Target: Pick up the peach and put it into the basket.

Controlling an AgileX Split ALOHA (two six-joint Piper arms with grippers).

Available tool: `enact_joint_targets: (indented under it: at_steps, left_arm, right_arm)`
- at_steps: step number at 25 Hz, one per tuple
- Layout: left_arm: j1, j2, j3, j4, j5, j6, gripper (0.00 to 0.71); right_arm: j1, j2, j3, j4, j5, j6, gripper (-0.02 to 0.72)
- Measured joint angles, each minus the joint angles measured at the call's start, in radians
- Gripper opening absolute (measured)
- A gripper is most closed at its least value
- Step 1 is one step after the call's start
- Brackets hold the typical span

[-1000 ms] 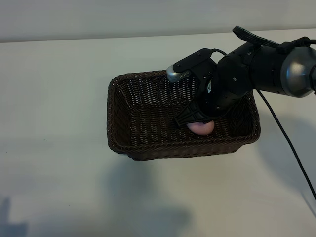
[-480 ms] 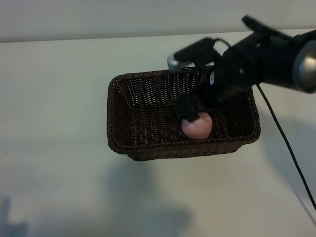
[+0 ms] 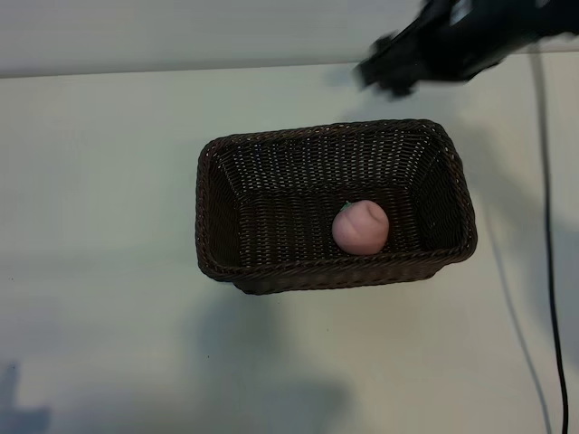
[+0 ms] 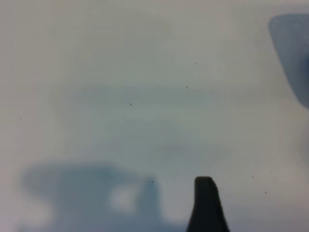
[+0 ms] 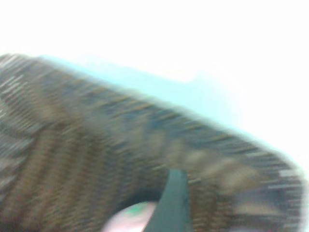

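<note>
Meanwhile, the peach (image 3: 361, 228) lay loose inside the basket (image 3: 217, 212), toward its four o'clock corner; my right jaws (image 3: 387, 68), blurred at one o'clock above it, I cannot tell whether parted or together.

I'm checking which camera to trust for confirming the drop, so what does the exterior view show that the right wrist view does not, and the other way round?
Only the exterior view shows the whole basket on the table, the complete peach lying free on its floor, and the right gripper up beyond the far rim, holding nothing. Only the right wrist view shows one of that gripper's own fingers close up, crossing in front of the peach. Both share the basket's weave, the peach inside it and pale table beyond the rim.
</note>
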State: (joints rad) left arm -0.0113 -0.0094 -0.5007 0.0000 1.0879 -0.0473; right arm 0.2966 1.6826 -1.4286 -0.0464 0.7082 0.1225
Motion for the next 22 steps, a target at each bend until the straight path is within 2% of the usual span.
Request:
enact_joint_targets:
  at_steps: [4,9,12,17,22]
  left_arm:
    - [0.0,0.0,0.0,0.0,0.0,0.0,0.507]
    - [0.0,0.0,0.0,0.0,0.0,0.0,0.507]
    - [0.0,0.0,0.0,0.0,0.0,0.0,0.507]
    - [0.0,0.0,0.0,0.0,0.0,0.003,0.507]
    - [0.0,0.0,0.0,0.0,0.0,0.003,0.507]
  right_arm:
    - [-0.17,-0.002,-0.018,-0.04,0.037,-0.011,0.63]
    - [-0.382,-0.002,-0.018,-0.043,0.063,-0.05,0.619]
    - [-0.461,-0.002,-0.018,-0.025,0.075,-0.067,0.613]
    - [-0.488,-0.011,-0.018,0.058,0.097,-0.123,0.6]
    - [-0.488,-0.085,-0.018,0.07,0.136,-0.132,0.598]
